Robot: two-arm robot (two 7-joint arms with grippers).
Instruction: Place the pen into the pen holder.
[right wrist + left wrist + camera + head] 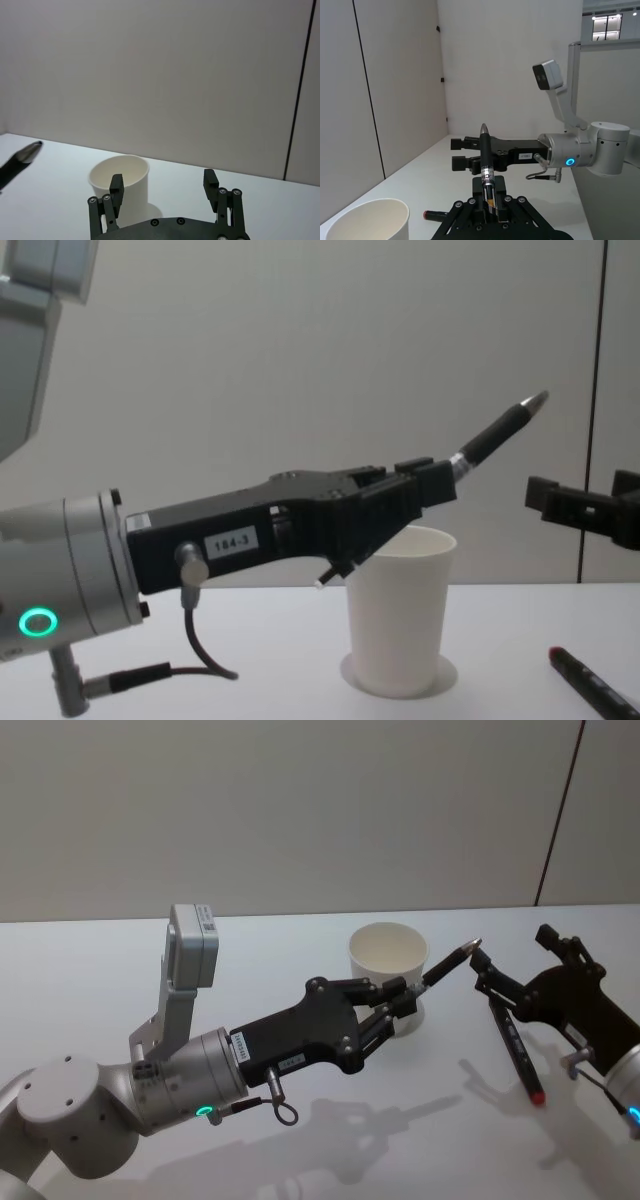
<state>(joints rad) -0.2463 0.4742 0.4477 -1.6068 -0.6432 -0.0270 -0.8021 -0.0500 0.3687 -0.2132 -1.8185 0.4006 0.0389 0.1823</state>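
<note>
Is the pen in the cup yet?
Not yet. Done: the black pen is off the table, gripped by the left gripper. Now: it is tilted, tip up, above the white paper cup. Left: drop it in. The right gripper hangs open nearby.

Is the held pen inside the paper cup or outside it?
Outside: the left gripper holds the pen tilted, tip up, higher than the cup.

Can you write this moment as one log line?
left gripper: shut on pen, beside pen holder | right gripper: open | second pen: on table
</note>
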